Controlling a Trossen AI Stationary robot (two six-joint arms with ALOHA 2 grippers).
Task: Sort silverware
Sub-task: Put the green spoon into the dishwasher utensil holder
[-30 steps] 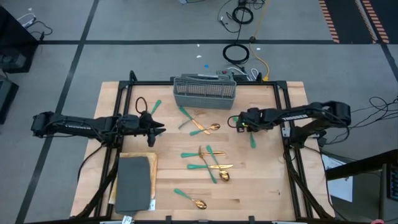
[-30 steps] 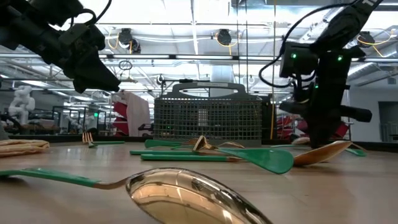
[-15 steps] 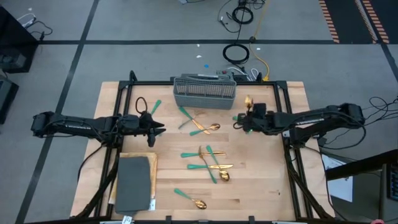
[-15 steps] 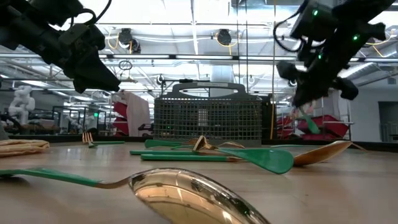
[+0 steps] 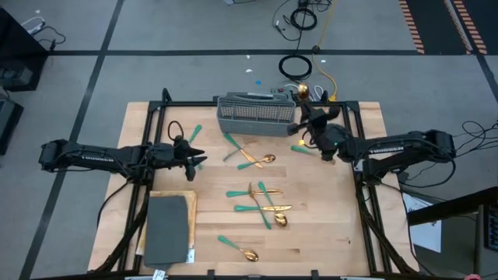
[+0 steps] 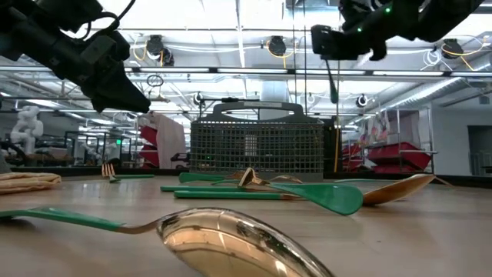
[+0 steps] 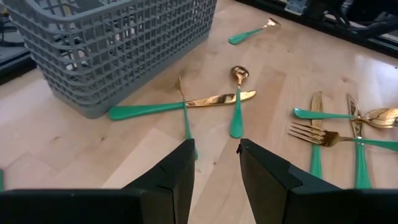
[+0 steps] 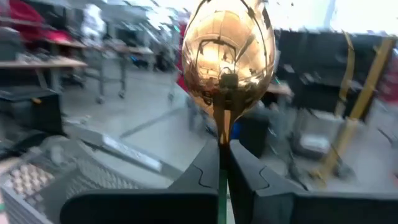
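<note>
My right gripper (image 5: 306, 110) is raised by the right end of the grey mesh caddy (image 5: 257, 114) and is shut on a spoon (image 5: 302, 92) with a gold bowl and a teal handle. My left gripper (image 5: 201, 161) hovers open over the table's left part, in front of the caddy (image 7: 112, 43). The other silverware lies flat on the wood. One loose group (image 5: 249, 155) lies before the caddy, another (image 5: 261, 204) is mid-table, a lone spoon (image 5: 240, 249) is near the front edge, and one piece (image 5: 193, 134) is by the left arm. My right gripper pinches the spoon between its two fingers at the neck (image 8: 222, 140), where the gold stem meets the teal handle. The fingers come roughly level from the table's right, across the spoon. The spoon is lifted clear and about upright, bowl (image 8: 229, 56) above the fingers, handle (image 6: 332, 81) hanging below.
A dark grey mat (image 5: 167, 225) lies at the table's near left corner. A black cord loop (image 5: 177, 129) lies by the left arm. Cables lie on the floor beyond the far edge. Bare wood shows on the right part of the table (image 5: 334, 210).
My right gripper has risen from the table's right part with the spoon and moved toward the far edge, up to the caddy's right end. It has turned so that the bowl now stands up. The spoon has been lifted clear of the wood.
</note>
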